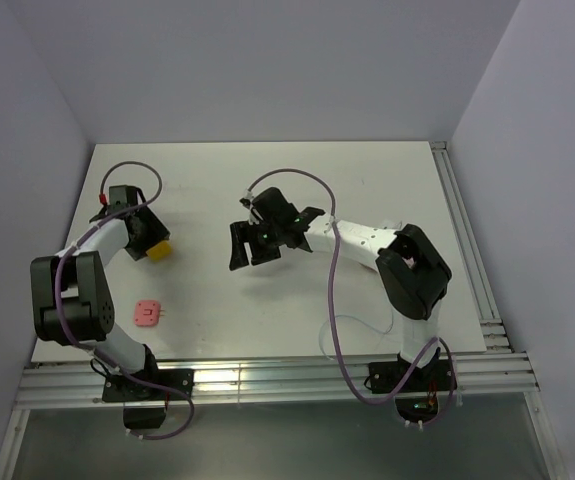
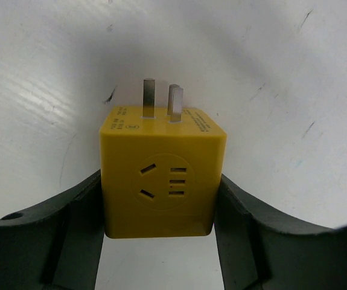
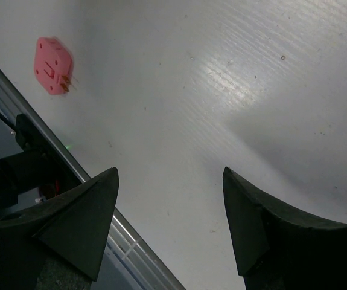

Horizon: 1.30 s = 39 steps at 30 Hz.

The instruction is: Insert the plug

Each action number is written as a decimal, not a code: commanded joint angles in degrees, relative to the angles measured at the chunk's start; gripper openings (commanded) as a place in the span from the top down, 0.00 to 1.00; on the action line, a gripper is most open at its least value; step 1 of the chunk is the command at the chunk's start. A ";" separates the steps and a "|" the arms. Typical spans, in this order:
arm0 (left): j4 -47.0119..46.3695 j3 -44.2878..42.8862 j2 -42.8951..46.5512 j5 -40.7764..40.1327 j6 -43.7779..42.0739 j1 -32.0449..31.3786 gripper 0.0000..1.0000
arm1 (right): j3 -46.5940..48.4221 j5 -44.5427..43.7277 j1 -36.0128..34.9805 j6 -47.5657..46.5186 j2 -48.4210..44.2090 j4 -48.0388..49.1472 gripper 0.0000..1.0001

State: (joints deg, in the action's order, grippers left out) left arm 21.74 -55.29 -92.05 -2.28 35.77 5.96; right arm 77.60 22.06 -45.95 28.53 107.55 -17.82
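No light-blue plug shows in any view, but a thin whitish cable lies on the table near my right arm's base. My left gripper is shut on a yellow cube adapter, one finger on each side of it. The cube's socket face is toward the camera and its metal prongs point away, over the white table. My right gripper is open and empty, above the middle of the table. A small flat pink piece with short metal pins lies on the table at the front left, apart from both grippers.
Aluminium rails run along the table's near edge and its right edge. Pale walls close the left, back and right sides. Purple cables loop off both arms.
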 commanded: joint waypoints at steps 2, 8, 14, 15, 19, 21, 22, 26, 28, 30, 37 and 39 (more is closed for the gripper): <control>1.10 -0.26 2.14 -3.50 1.23 -0.33 0.50 | 2.99 -0.09 -0.63 -0.94 1.26 -0.28 0.24; 2.87 -0.17 4.76 -7.46 2.46 -0.77 0.01 | 2.11 -0.79 -0.98 -1.38 0.56 -0.02 0.24; 11.90 -0.61 14.08 -12.30 10.95 -2.87 0.01 | 1.06 -0.44 -1.07 -1.55 -0.76 0.51 0.24; 14.27 -0.79 15.05 -13.70 13.25 -3.49 0.01 | 0.97 -0.44 -1.07 -1.55 -0.93 0.60 0.24; 31.99 0.61 17.78 -18.01 27.57 -7.08 0.01 | 0.53 -0.18 -1.07 -1.64 -1.46 1.04 0.24; 37.56 1.49 18.04 -18.46 35.66 -7.63 0.01 | 0.18 -0.18 -1.07 -1.64 -1.73 1.21 0.24; 41.42 2.37 18.48 -18.37 37.95 -7.80 0.00 | 0.09 -0.09 -1.07 -1.55 -1.81 1.47 0.24; 42.96 5.71 24.36 -16.62 45.95 -8.15 0.01 | 0.00 0.52 -1.07 -1.38 -1.64 1.83 0.24; 41.29 7.81 29.37 -16.70 47.63 -8.15 0.01 | -0.08 0.87 -0.98 -1.29 -1.81 2.09 0.23; 40.14 9.40 32.18 -17.93 50.53 -8.07 0.01 | -0.35 0.96 -1.07 -1.20 -2.08 2.35 0.24; 39.52 9.41 26.41 -15.91 53.35 -6.31 0.01 | -1.31 1.22 -0.98 -1.11 -2.78 2.71 0.24; 39.61 9.14 23.78 -16.34 53.70 -6.31 0.01 | -1.31 1.40 -0.98 -1.11 -2.87 2.71 0.24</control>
State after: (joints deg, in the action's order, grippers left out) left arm 61.10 -46.19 -65.45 -18.72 86.61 -0.89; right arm 76.58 22.57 -46.52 27.79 107.72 -16.91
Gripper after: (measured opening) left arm 0.995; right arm 0.765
